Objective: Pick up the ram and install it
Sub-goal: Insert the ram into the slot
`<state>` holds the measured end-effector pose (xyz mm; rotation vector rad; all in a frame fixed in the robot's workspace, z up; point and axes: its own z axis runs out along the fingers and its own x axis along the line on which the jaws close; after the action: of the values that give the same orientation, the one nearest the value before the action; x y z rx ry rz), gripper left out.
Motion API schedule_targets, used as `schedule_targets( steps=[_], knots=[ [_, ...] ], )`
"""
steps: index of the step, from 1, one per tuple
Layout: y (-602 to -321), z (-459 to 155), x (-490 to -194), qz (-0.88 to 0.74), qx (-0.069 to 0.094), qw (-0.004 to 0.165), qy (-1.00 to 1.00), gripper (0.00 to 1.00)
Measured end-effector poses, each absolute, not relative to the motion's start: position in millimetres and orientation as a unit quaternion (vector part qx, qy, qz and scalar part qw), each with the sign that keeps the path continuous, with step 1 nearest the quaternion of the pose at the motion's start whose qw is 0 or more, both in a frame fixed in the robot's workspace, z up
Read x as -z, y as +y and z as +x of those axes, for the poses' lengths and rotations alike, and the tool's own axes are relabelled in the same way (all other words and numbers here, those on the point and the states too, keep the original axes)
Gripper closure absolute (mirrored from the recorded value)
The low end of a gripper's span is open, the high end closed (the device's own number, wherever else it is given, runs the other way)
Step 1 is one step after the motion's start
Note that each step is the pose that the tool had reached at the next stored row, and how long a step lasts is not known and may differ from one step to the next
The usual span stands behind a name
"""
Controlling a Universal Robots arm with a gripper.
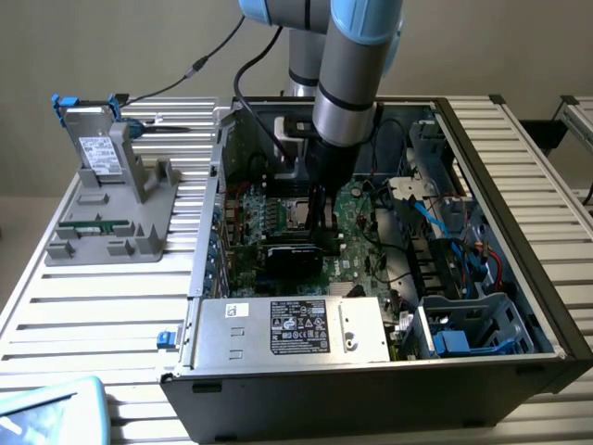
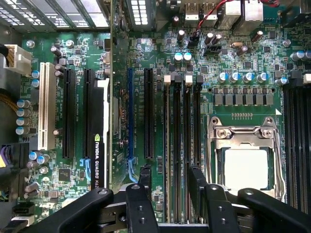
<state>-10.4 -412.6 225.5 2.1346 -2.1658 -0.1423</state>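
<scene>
One ram (image 1: 93,223) lies flat on the grey holder (image 1: 141,243), lengthwise across the exterior view; gripper (image 2: 170,174) jaws spread

Arm pose: gripper (image 1: 321,221) low beside the CPU socket (image 2: 245,167)
The arm (image 1: 357,56) hangs near-vertical, wrist pointing straight down; the two black fingers (image 2: 145,179) stand spread apart just beside the CPU socket — parallel, with a clear gap between them.
</scene>
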Motion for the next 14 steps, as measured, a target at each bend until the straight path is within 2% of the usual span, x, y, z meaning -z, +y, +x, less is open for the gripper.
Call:
schedule_targets(
  steps=[14],
  knots=[
    [-411.1,-10.7,-230.7,0.699,0.047,0.049,-0.712,0.55]
  ],
)
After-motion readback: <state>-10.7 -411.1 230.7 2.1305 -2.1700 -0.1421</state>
